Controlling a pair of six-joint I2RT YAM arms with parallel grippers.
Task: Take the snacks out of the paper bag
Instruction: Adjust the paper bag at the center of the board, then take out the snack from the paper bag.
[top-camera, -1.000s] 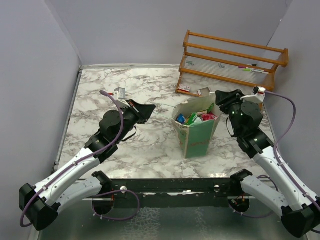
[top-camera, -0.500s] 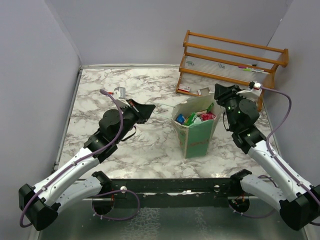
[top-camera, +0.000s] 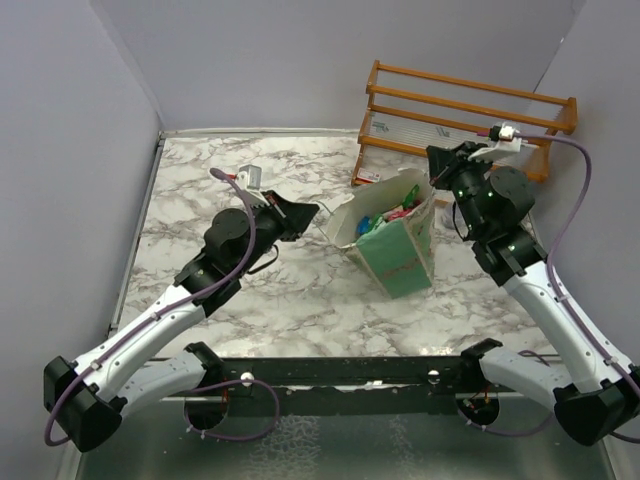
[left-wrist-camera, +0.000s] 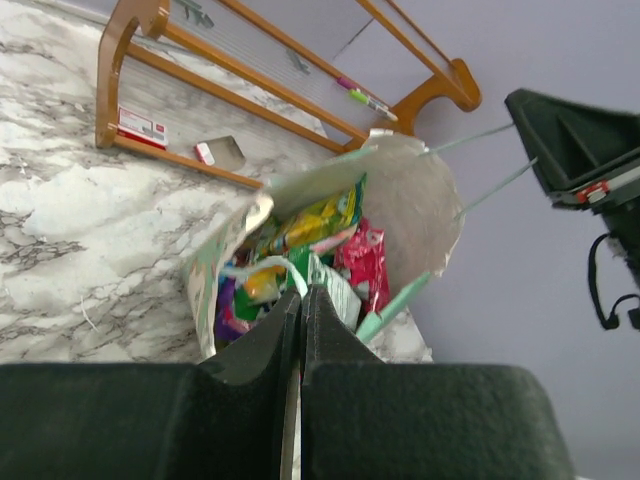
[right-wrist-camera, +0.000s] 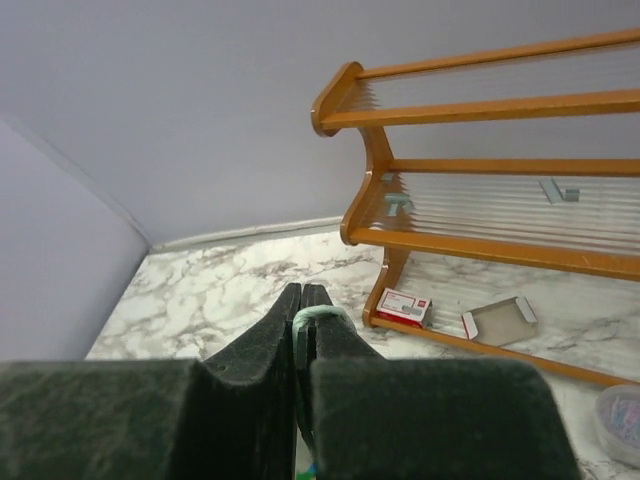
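Note:
The mint-green paper bag (top-camera: 402, 256) stands tipped over to the left, its open mouth facing my left gripper. The snacks (top-camera: 384, 216) lie inside it. In the left wrist view they show as a yellow-green packet (left-wrist-camera: 312, 214), a red-pink one (left-wrist-camera: 366, 262) and a purple one (left-wrist-camera: 224, 306) against the bag's white inside (left-wrist-camera: 422, 198). My left gripper (top-camera: 311, 211) (left-wrist-camera: 303, 291) is shut on a white cord handle (left-wrist-camera: 262, 266) at the bag's mouth. My right gripper (top-camera: 439, 160) (right-wrist-camera: 303, 291) is raised above the bag's right side, shut on a mint cord handle (right-wrist-camera: 322, 316).
A wooden slatted rack (top-camera: 462, 120) stands at the back right, close behind the bag. A small white-and-red card box (top-camera: 368, 178) (right-wrist-camera: 405, 305) and an open flat box (right-wrist-camera: 500, 320) lie at its foot. Grey walls close in the left, back and right.
My right gripper has risen and moved back with the handle. The bag has tipped from upright over to the left. My left gripper has shifted a little right toward the bag's mouth.

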